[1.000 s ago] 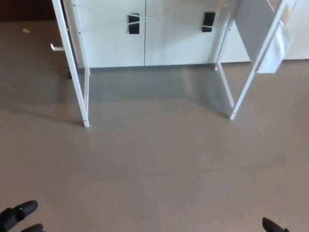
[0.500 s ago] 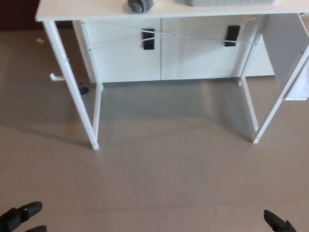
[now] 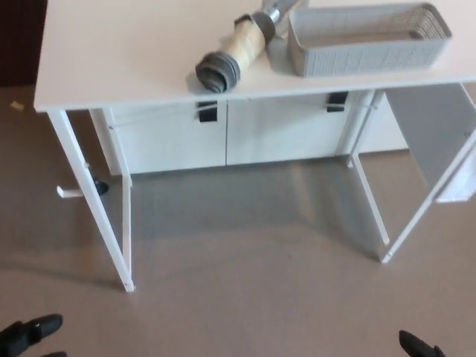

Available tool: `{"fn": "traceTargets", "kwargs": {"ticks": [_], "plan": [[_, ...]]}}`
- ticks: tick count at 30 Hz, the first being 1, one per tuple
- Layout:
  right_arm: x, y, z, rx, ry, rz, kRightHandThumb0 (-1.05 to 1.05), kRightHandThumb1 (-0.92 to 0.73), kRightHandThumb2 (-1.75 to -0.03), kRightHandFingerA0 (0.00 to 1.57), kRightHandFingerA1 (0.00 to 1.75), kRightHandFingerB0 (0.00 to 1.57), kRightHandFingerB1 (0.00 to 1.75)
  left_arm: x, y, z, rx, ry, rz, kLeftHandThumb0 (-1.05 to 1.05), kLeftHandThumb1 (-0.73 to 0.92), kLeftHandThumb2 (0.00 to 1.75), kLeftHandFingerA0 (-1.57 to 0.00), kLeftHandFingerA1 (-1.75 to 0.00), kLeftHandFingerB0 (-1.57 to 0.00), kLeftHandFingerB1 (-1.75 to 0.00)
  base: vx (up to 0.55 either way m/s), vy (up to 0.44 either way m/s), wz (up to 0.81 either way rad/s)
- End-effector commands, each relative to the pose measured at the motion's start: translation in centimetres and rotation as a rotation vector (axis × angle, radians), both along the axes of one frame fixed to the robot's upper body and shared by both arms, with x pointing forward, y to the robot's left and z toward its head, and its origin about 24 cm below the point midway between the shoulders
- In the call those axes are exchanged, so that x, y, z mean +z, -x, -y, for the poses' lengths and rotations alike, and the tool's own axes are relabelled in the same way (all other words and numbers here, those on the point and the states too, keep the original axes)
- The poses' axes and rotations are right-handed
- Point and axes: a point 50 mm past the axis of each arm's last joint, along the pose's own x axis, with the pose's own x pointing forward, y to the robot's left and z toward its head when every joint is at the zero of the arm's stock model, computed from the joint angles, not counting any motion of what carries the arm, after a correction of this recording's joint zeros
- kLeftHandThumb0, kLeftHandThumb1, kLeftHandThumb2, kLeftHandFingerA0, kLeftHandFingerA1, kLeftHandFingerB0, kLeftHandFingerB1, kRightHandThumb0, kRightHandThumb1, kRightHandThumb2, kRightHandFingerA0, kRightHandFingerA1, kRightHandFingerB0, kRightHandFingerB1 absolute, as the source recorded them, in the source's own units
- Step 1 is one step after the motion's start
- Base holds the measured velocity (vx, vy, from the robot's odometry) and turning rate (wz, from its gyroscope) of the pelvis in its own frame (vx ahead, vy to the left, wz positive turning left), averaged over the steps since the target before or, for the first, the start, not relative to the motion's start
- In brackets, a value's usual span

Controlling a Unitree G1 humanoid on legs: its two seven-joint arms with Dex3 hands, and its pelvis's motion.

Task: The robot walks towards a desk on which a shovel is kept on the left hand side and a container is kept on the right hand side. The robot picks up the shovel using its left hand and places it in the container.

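Wide bare stretch on the left of the white desk (image 3: 111,52), nothing standing there. The shovel (image 3: 236,46) lies slantwise mid-top, grip end near the front edge, open surface to its left and in front. Just right of it, the grey container (image 3: 368,39) blocks that side, its mouth open upward. Both hands, left hand (image 3: 28,335) and right hand (image 3: 420,346), hang low over bare floor, well apart from the desk legs.

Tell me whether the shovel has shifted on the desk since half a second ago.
Cannot tell of any shift. The whole view has moved, so the camera changed; the shovel lies on the desk beside the container, with its handle end near the front edge as before.
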Motion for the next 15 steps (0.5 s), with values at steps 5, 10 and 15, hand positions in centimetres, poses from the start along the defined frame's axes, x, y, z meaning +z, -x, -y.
{"fn": "traceTargets", "kwargs": {"ticks": [5,10,15], "plan": [[-0.15,0.42,0.47,0.008,0.026,0.013,-0.32,-0.81,-0.63,0.29,0.6,0.14,0.43,0.34,0.52,-0.11,-0.085,-0.133,0.019,-0.21,0.55,0.56,-0.57,-0.5,-0.57,-0.41,0.15,-0.097,0.04],[-0.15,0.55,0.42,0.012,0.023,0.014,-0.31,-0.83,-0.64,0.28,0.59,0.13,0.42,0.28,0.57,-0.09,-0.105,-0.158,0.027,-0.22,0.54,0.56,-0.58,-0.5,-0.58,-0.41,0.19,-0.114,0.07],[-0.15,0.65,0.32,0.018,0.029,0.013,-0.32,-0.82,-0.64,0.3,0.6,0.14,0.43,0.26,0.59,-0.1,-0.119,-0.175,0.032,-0.22,0.53,0.56,-0.6,-0.5,-0.58,-0.41,0.07,0.009,-0.06]]}}
